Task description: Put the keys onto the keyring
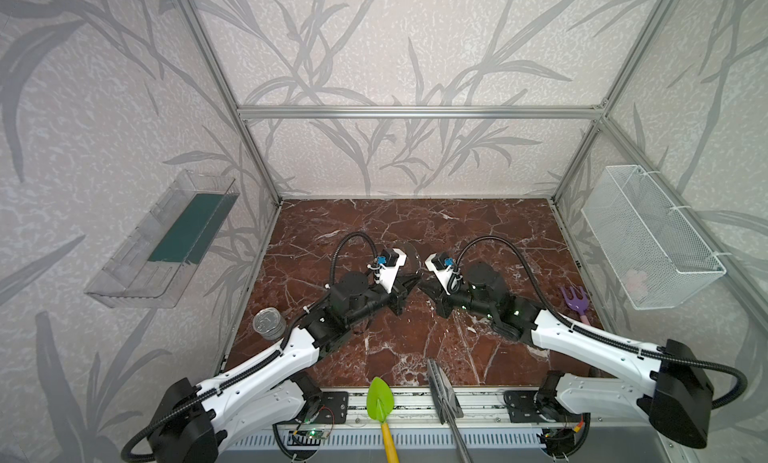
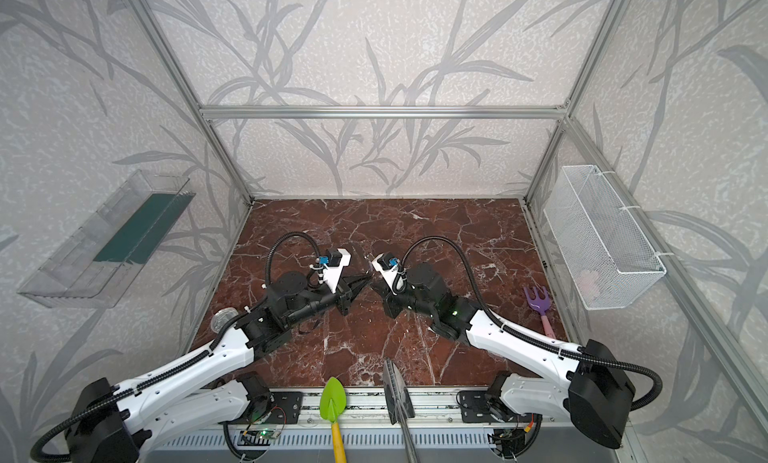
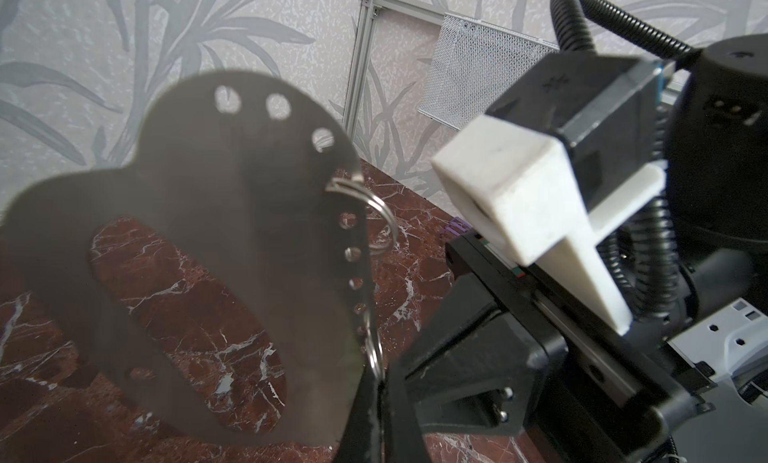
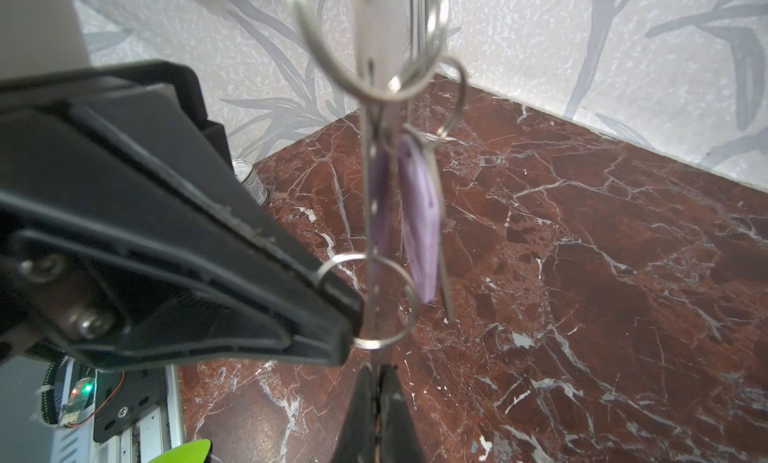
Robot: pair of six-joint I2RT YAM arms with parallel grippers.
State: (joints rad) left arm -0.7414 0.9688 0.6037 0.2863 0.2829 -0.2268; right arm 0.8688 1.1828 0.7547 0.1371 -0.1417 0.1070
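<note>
Centre frame, above the marble: left gripper (image 3: 376, 402) clamped on keyring (image 3: 199, 215); right gripper (image 4: 376, 402) closed, apparently pinching its edge; lilac key (image 4: 419, 215) dangling.

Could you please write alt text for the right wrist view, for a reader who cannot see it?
A lilac key hangs from linked metal rings along the thin edge of the keyring tag, above a red marble table. The shut left gripper reaches the tag's edge, and a tin can stands behind.
</note>
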